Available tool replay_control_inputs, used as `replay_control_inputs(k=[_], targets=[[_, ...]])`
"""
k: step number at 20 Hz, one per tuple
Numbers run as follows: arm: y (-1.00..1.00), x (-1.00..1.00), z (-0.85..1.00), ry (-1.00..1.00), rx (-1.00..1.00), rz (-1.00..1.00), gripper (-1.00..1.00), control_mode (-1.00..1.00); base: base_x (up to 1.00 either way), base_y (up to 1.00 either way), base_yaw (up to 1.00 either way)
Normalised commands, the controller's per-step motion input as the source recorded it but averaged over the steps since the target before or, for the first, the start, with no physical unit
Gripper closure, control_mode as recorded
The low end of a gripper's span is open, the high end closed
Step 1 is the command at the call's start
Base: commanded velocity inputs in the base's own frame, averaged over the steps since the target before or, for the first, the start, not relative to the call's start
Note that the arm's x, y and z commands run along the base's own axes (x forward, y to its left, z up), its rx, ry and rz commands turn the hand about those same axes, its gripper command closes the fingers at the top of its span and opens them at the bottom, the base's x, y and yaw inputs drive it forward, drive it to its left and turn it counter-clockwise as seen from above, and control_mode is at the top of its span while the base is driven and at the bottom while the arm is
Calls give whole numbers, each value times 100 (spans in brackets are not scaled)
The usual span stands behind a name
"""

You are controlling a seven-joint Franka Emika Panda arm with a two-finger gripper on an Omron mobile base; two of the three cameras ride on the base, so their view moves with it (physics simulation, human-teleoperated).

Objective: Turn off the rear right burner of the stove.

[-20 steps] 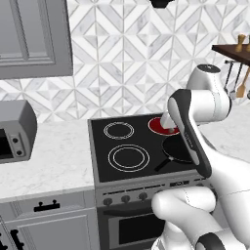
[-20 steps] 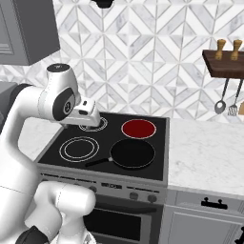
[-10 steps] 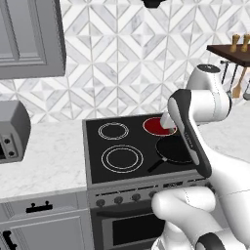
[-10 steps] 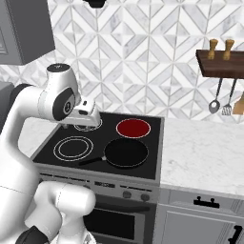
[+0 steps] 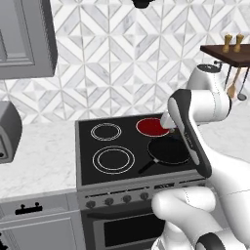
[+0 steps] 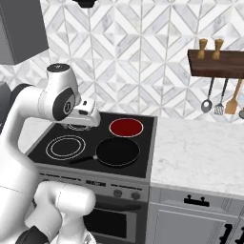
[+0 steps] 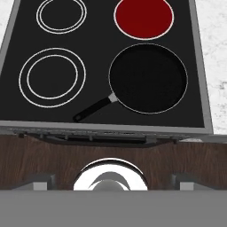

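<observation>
The stove (image 5: 128,142) is a black glass cooktop with a grey front panel carrying a row of small dark knobs (image 5: 118,199). Its rear right burner (image 5: 152,126) (image 6: 126,127) (image 7: 143,17) glows as a solid red disc. In front of that burner a black frying pan (image 7: 147,77) (image 6: 117,151) rests on the front right zone, handle pointing front-left. My gripper (image 6: 82,123) (image 7: 111,182) hangs in front of the stove (image 7: 97,40), pointing down. It is open, its fingertips (image 7: 39,181) wide apart with nothing between them.
A grey microwave (image 5: 7,133) sits on the counter at the far left. A marble counter (image 6: 200,147) runs to the right of the stove (image 6: 148,143). Above it, a wooden shelf (image 6: 217,58) holds shakers and hanging utensils. A grey upper cabinet (image 5: 24,39) hangs at upper left.
The whole scene has slid left in both base views, so the camera has moved right with the base. The arm keeps its pose in front of the stove and the gripper stays open.
</observation>
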Motion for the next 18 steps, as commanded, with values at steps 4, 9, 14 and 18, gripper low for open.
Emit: replay_control_inputs(k=[4,9,14,18], targets=[[0,0,0,0,0,0,-100,100,0,-39,0],[0,0,0,0,0,0,-100,100,0,-34,0],[0,0,0,0,0,0,-100,100,-1,-37,0],[0,0,0,0,0,0,-100,100,-6,-40,0]])
